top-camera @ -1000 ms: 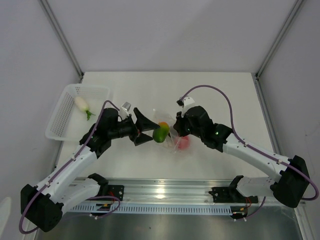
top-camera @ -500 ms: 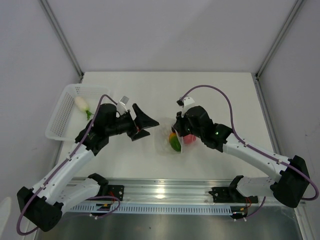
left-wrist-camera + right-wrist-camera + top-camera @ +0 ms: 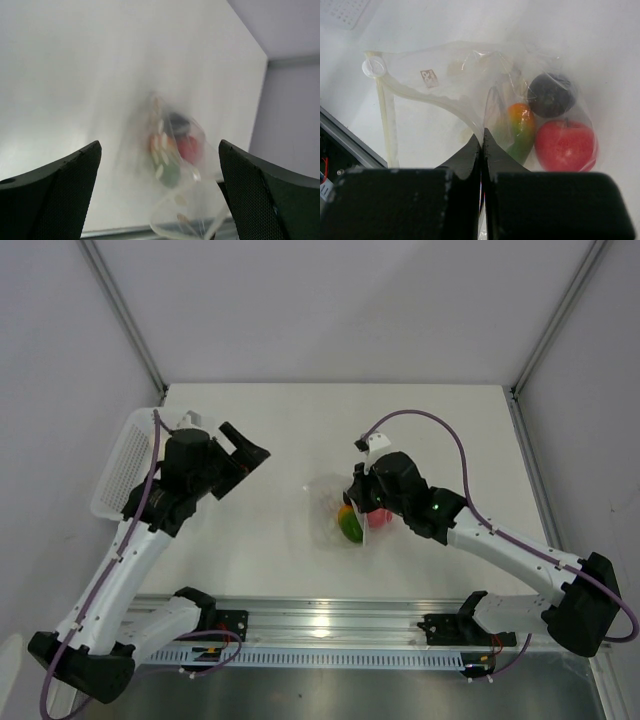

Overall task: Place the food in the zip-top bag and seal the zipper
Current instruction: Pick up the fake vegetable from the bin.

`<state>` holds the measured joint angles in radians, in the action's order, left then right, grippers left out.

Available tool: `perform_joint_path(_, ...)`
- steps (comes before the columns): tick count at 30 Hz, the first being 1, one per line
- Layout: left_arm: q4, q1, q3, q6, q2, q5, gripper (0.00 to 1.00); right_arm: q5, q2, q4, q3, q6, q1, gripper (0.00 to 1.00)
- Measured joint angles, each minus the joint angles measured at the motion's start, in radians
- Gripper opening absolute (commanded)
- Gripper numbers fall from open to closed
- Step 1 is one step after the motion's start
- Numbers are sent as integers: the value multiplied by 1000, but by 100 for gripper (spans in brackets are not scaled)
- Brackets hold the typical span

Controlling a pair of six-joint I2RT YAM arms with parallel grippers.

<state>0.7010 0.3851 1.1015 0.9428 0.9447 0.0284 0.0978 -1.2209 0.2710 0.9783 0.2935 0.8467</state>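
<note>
The clear zip-top bag lies mid-table with its mouth gaping toward the left. Inside it lie food pieces: a red round one, an orange-and-green one and a dark round one. My right gripper is shut on the film at the bag's mouth, right beside the food. The zipper runs as a pale strip along the open lip, unsealed. My left gripper is open and holds nothing, well to the left of the bag. In the blurred left wrist view the bag shows between the fingers, at a distance.
A white perforated basket stands at the table's left edge, mostly covered by my left arm. The metal rail carrying both arm bases runs along the near edge. Grey walls close in the table on both sides.
My left gripper let go of the orange-and-green piece, which dropped into the bag. It then swung back left to the basket. The right gripper kept its hold on the bag.
</note>
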Motion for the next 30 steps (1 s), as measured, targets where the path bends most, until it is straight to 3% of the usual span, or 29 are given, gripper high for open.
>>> perform_joint_path(6, 37, -215, -12, 18, 85, 116, 100, -1, 0, -6, -17, 0, -1, 0)
perform_joint_path(16, -133, -493, -101, 89, 216, 173, 100, -12, 0, -17, -32, -7, -11, 0)
perform_joint_path(30, -145, -693, 159, 156, 720, 224, 99, -35, 4, -89, -89, -11, -39, 0)
